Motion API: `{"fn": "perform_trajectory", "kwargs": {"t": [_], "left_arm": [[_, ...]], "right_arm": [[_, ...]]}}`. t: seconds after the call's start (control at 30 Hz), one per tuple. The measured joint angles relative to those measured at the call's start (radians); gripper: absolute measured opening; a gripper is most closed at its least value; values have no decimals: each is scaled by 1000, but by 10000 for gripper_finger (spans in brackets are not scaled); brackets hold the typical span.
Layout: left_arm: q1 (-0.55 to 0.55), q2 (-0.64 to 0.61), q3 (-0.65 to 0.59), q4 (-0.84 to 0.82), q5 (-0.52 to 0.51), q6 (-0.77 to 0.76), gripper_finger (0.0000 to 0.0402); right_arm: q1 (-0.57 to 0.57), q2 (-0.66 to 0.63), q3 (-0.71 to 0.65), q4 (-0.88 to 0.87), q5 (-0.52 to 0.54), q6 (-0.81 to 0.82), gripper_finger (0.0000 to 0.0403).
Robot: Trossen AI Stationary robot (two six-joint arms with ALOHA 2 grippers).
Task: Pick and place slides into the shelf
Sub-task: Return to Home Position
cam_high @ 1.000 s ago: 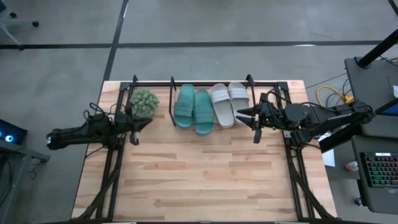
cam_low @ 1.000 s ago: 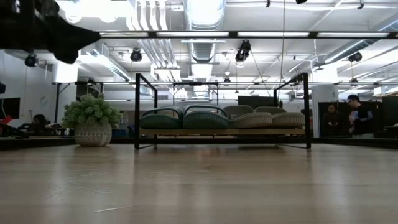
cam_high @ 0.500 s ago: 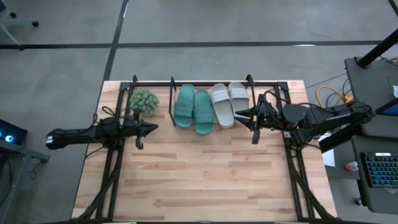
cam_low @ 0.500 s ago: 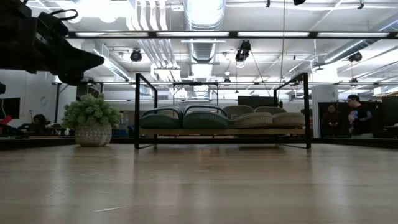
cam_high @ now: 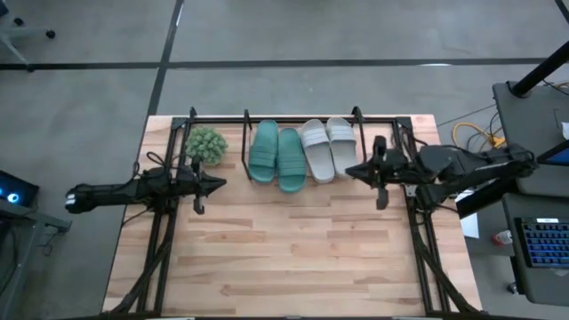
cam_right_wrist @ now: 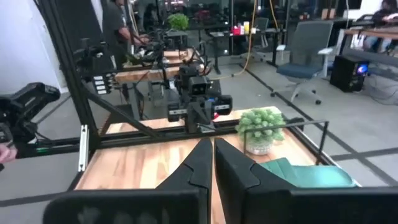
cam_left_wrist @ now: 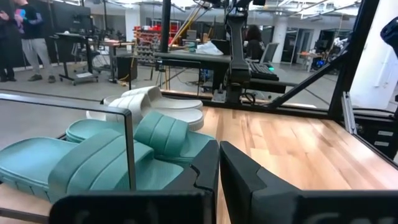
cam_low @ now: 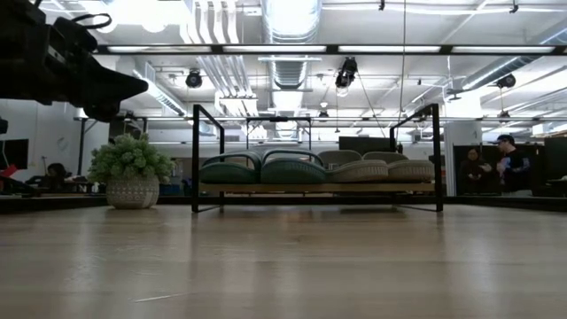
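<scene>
The teal-green slides [cam_high: 276,156] [cam_left_wrist: 93,158] and the pale grey-white slides [cam_high: 326,148] [cam_left_wrist: 155,106] lie side by side, soles down, on the wooden base of the black wire shelf [cam_high: 245,142] [cam_low: 205,159] at the table's far edge. My left gripper [cam_high: 216,184] [cam_left_wrist: 219,146] hovers shut above the table, left of the shelf's near corner, pointing right. It shows at the low view's upper left [cam_low: 133,87]. My right gripper [cam_high: 349,171] [cam_right_wrist: 213,144] is shut and hovers just right of the grey-white pair, pointing left. Neither holds anything.
A small green potted plant [cam_high: 206,144] [cam_low: 131,170] [cam_right_wrist: 261,127] stands left of the shelf, just beyond my left gripper. The wooden table top [cam_high: 284,258] stretches bare from the shelf to the near edge. People stand in the room behind the table [cam_low: 505,164].
My left gripper has come down and shifted slightly toward the table's near edge and right, then held still. My right gripper has drawn back a little toward the table's right edge, away from the grey-white slides. The slides and shelf have not moved.
</scene>
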State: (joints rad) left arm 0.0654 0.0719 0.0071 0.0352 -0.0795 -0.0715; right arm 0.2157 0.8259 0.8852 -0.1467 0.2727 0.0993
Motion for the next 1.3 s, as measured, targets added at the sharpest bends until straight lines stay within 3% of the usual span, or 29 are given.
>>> {"fn": "perform_trajectory", "kwargs": {"t": [0.4,0.77,1.0,1.3], "left_arm": [[0,13,-1,1,0,0,0],[0,13,-2,3,0,0,0],[0,13,-2,2,0,0,0],[0,13,-2,1,1,1,0]], "right_arm": [[0,-317,-348,134,-19,-44,8],[-48,-360,-446,211,-11,-135,8],[-79,-549,-546,210,22,-145,8],[-78,-790,-579,-46,16,-153,8]]}}
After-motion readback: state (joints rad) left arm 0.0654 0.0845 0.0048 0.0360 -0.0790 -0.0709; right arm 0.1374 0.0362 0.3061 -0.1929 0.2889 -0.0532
